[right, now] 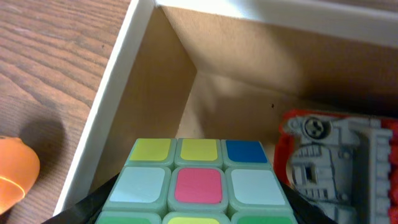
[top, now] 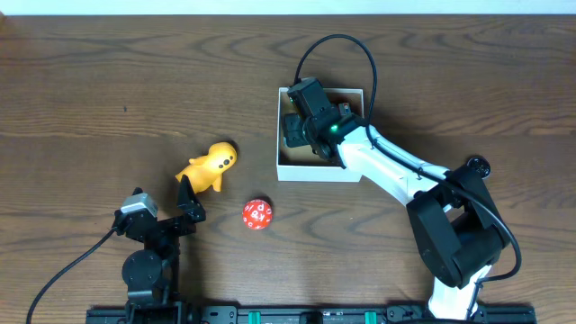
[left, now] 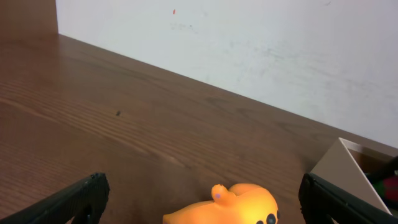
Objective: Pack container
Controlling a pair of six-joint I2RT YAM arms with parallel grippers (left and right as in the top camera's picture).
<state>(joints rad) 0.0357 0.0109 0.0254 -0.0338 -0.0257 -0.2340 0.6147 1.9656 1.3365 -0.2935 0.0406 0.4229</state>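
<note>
Overhead view: the right arm (top: 396,171) is reaching from the lower right of the frame into the container (top: 310,174), which is sitting just right of centre in the upper half of the table (top: 90,90). The right gripper (top: 301,126) is hanging inside the container's left half. The left gripper (top: 189,203) is sitting at lower left, tips pointing toward a yellow toy (top: 209,166) just above it. A red die (top: 256,214) is lying below the container and right of the yellow toy, apart from both.

Left wrist view: the fingers (left: 81,198) are standing spread wide at the two lower corners, gripping nothing. The yellow toy is lying ahead, between them, and a container corner is showing at the right edge.

Right wrist view: the right gripper is pinching a cube (right: 198,183) with coloured tiles, dark fingers pressing on its two sides. The cube is sitting beside the container's left wall; whether it is touching the tan floor cannot be told. A grey and red toy (right: 336,162) is lying in the container at lower right.
</note>
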